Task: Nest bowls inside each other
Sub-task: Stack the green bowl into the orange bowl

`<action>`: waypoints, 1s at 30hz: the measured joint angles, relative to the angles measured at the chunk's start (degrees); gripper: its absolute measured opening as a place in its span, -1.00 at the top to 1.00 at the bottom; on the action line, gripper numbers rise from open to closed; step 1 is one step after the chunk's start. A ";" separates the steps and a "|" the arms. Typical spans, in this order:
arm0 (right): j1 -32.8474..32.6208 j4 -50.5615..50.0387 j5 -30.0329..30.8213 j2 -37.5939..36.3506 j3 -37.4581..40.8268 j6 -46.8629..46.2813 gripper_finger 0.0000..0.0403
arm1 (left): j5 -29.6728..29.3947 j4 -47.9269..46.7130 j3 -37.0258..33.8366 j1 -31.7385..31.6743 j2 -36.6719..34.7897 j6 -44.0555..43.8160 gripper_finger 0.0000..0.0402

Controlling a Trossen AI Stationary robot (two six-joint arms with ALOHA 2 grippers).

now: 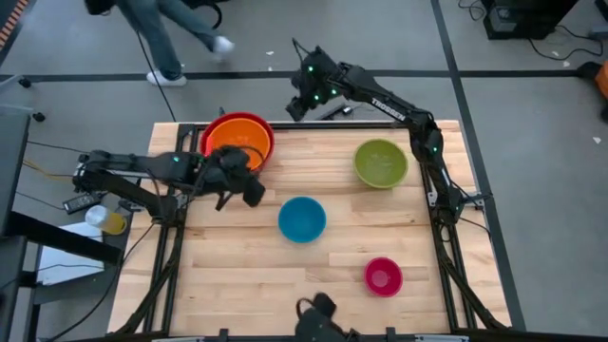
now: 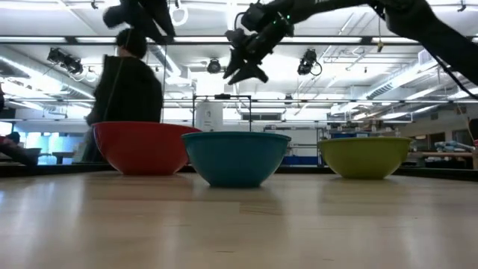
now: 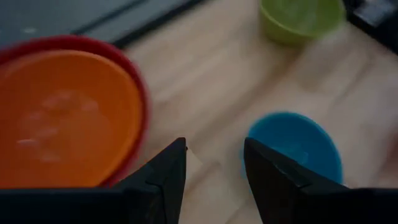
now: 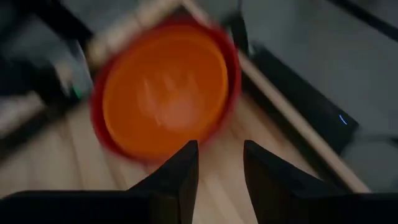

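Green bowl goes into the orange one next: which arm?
Probably right. The green bowl sits beside the right arm's base; the right hand, open and empty, hangs past the table's far edge. The left hand is nearer the blue bowl.

Five bowls (image 1: 302, 219), two arms (image 1: 142, 169)

A large open robotics lab: exposed ceiling beams with strip lights (image 2: 52, 45), a gray floor (image 1: 532, 123) crossed by dark tape lines, and a wooden bench (image 1: 247, 275) on a metal frame.

Grey floor (image 1: 532, 190), bright ceiling lights (image 2: 358, 75), person (image 2: 131, 75) behind table.
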State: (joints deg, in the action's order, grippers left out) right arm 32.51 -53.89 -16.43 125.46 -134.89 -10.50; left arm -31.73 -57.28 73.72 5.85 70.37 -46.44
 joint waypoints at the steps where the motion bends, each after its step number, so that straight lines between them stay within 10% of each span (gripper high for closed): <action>1: -0.61 -2.63 1.04 -0.66 0.72 1.53 0.35 | 1.74 3.32 -2.31 -0.33 -0.34 1.09 0.19; 19: -17.50 11.17 7.87 -24.63 52.07 -17.30 0.35 | 11.59 47.59 -38.79 3.14 -17.70 3.90 0.19; 30: -30.53 19.37 22.14 -31.05 64.35 -28.80 0.35 | 12.55 62.08 -44.82 4.91 -9.81 14.58 0.19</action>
State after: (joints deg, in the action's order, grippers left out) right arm 1.98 -34.51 5.71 94.41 -70.54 -39.31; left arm -19.18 4.79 28.89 10.75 60.57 -31.86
